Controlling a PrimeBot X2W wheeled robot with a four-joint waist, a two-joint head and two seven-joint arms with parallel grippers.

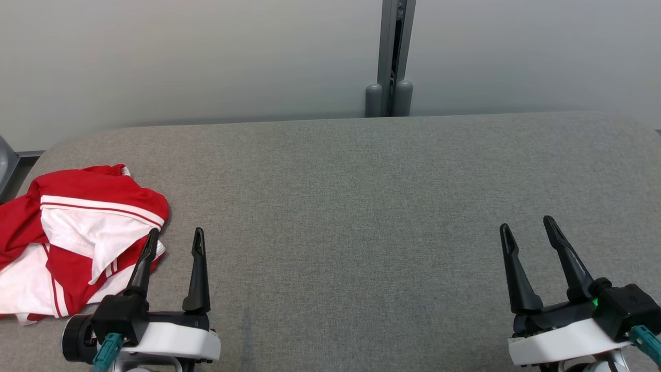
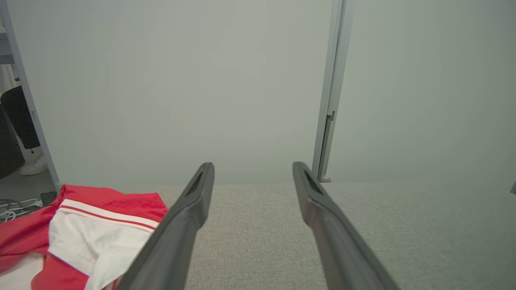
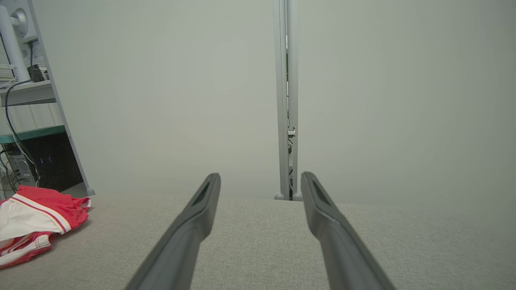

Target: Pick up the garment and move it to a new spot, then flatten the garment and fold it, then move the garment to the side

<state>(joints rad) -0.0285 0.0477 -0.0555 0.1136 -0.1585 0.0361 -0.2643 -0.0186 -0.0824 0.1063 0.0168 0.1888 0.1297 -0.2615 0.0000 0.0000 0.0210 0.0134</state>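
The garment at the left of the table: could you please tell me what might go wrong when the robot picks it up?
1. The garment lies crumpled in layers, so the open left gripper may pinch only one fold.
2. It seems to hang over the left edge of the table; a nudge might slide it off.

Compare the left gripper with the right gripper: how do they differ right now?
The left gripper sits right beside the garment, overlapping its edge in the head view; the right gripper hangs over bare table, far from the cloth. The left gripper's fingers point almost straight ahead; the right gripper's lean toward the left. Both are open and hold nothing.
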